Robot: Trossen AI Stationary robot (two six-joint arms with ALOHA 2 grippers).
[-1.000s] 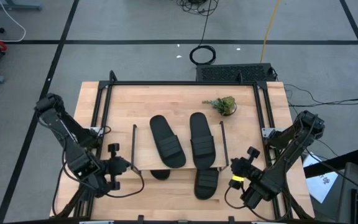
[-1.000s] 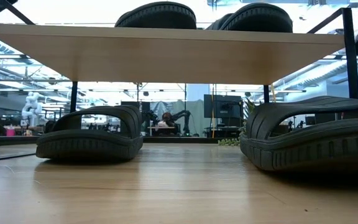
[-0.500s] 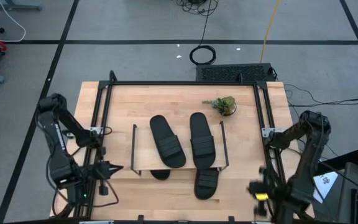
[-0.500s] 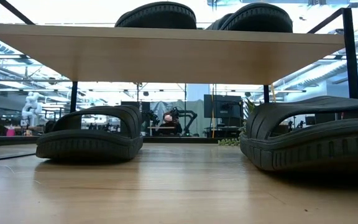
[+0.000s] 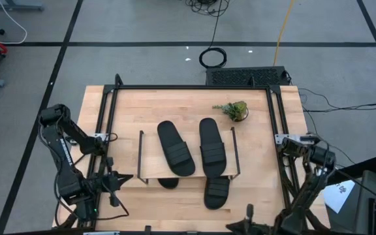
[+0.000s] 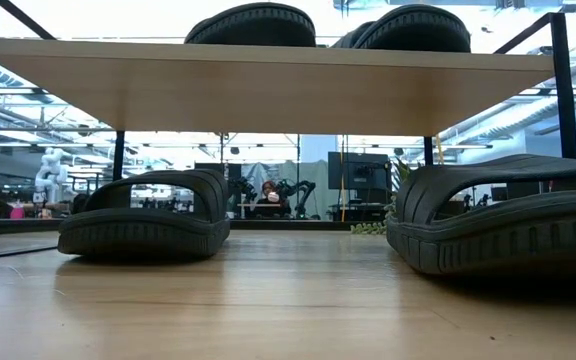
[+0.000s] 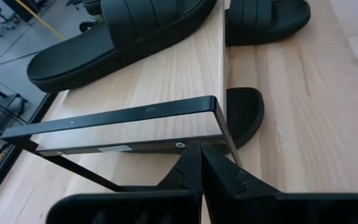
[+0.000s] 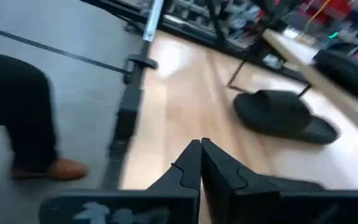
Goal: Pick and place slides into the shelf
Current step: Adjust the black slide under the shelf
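On the shelf (image 5: 150, 156) top we see two slides (image 5: 175, 148), two beneath; placing looks finished. Left end effector (image 7: 201, 163) and right end effector (image 8: 200, 155) sit pressed together, empty, near the table (image 5: 175, 104) front; next, the right one opens.

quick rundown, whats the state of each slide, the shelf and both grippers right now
left top slide: flat on the shelf board
right top slide: flat on the board
left lower slide: on the table under the shelf
right lower slide: under the shelf, sticking out
shelf: upright
left gripper: shut, empty
right gripper: shut, empty
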